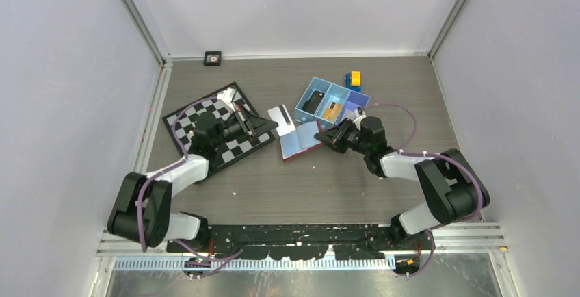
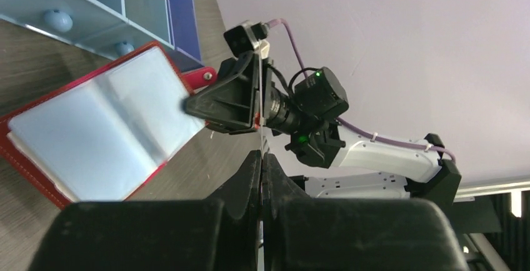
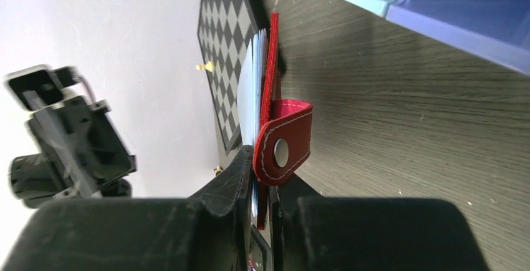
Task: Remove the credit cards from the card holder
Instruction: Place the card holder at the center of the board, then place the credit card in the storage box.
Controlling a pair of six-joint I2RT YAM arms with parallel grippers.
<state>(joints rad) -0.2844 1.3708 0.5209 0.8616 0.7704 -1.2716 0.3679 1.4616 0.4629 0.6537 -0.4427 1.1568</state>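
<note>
The red card holder (image 1: 299,143) is held open above the table, its pale blue lining (image 2: 94,133) facing up. My right gripper (image 1: 327,136) is shut on its right edge, just by the snap tab (image 3: 284,149). My left gripper (image 1: 258,127) is shut on a greyish credit card (image 1: 282,118) with a dark stripe. It holds that card just left of the holder. In the left wrist view this card (image 2: 262,143) shows only as a thin edge between the fingers. An orange-gold card (image 1: 333,111) lies in the blue tray (image 1: 340,90).
The blue three-compartment tray stands right behind the holder and also holds a dark item (image 1: 314,100). A checkered board (image 1: 219,133) lies under my left arm. A yellow and blue block (image 1: 353,79) sits behind the tray. Walls close in the left, right and back.
</note>
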